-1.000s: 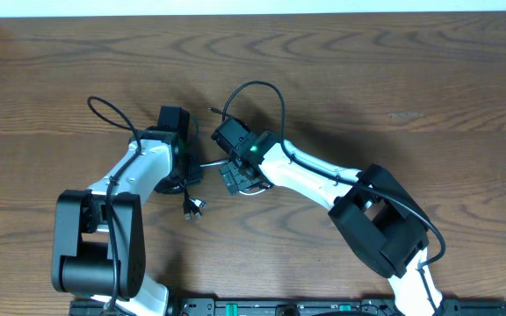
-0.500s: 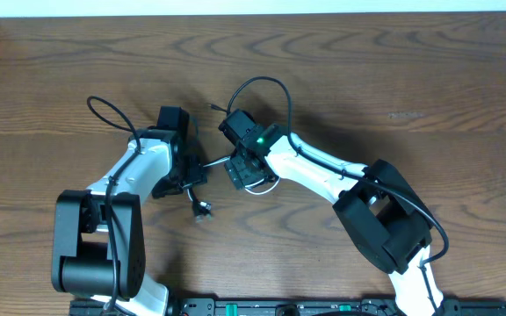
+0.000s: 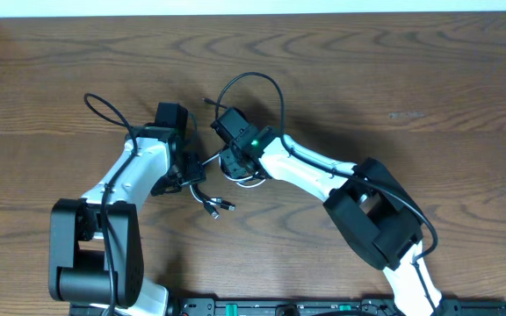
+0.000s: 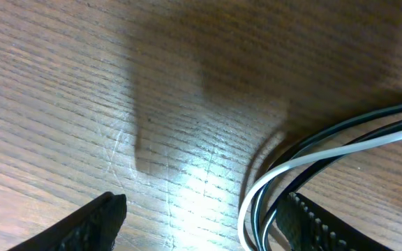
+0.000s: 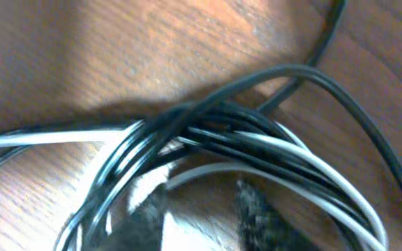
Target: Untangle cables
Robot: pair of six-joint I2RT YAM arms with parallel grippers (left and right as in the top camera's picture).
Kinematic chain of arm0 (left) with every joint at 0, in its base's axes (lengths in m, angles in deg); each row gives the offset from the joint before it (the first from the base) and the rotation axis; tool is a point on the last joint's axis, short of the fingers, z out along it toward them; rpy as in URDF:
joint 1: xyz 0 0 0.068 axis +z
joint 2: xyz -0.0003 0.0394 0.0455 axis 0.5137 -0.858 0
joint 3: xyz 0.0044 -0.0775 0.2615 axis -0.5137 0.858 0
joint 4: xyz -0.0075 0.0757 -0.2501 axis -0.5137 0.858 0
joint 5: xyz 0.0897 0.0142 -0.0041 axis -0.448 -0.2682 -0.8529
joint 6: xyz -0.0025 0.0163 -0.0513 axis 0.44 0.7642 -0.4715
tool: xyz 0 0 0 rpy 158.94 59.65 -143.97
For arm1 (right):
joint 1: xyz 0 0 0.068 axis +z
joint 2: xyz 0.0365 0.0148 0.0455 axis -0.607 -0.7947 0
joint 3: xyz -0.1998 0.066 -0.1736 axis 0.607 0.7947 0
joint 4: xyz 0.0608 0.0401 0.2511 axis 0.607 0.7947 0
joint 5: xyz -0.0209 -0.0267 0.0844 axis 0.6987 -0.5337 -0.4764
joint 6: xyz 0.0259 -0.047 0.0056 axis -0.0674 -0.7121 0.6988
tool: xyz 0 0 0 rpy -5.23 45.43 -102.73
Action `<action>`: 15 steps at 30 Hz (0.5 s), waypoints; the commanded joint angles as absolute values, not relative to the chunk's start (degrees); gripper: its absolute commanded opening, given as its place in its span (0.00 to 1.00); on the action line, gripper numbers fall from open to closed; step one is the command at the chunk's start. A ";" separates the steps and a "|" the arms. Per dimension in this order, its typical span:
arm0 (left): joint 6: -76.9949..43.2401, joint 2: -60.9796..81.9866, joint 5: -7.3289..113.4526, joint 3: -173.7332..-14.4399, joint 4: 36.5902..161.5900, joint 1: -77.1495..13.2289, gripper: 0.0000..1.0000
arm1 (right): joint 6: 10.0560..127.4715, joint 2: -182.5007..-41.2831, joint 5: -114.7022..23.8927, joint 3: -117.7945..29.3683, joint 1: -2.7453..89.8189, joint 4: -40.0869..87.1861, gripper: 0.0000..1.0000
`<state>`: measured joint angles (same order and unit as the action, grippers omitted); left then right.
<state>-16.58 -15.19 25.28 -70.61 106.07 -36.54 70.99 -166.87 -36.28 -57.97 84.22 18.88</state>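
Note:
The cables (image 3: 207,186) lie bunched on the wooden table (image 3: 393,79) between my two grippers, with small plug ends (image 3: 220,207) sticking out toward the front. My left gripper (image 3: 187,172) is open and low over the wood; in the left wrist view a white cord (image 4: 306,157) and black cords (image 4: 340,129) curve in beside its right finger (image 4: 319,226). My right gripper (image 3: 234,165) is down on the tangle. Its blurred fingers (image 5: 260,216) stand close together, and the coil of black cords (image 5: 208,122) and one white cord (image 5: 285,150) crosses just past their tips.
Thick black arm wires loop above each wrist, one on the left (image 3: 104,110) and one on the right (image 3: 257,83). A pale strip (image 3: 235,7) runs along the table's far edge. Both arm bases (image 3: 86,263) stand at the near edge.
The left gripper's jaws have spread. The right gripper's fingers have drawn much closer as it moved left onto the tangle. The plug ends have shifted to the right.

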 commanded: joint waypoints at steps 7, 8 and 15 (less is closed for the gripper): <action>-16.23 -14.42 24.78 -71.84 106.40 -36.32 0.74 | 72.28 -176.23 -33.44 -54.47 84.64 19.60 0.31; -16.23 -14.42 24.80 -71.81 106.40 -36.32 0.75 | 72.72 -176.36 -33.42 -54.47 84.57 19.52 0.28; -16.23 -14.42 24.78 -71.84 106.40 -36.32 0.75 | 78.51 -179.03 -29.74 -54.47 84.18 18.45 0.17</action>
<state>-16.58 -15.19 25.28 -70.61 106.10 -36.54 73.75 -169.41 -30.73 -59.50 84.88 15.47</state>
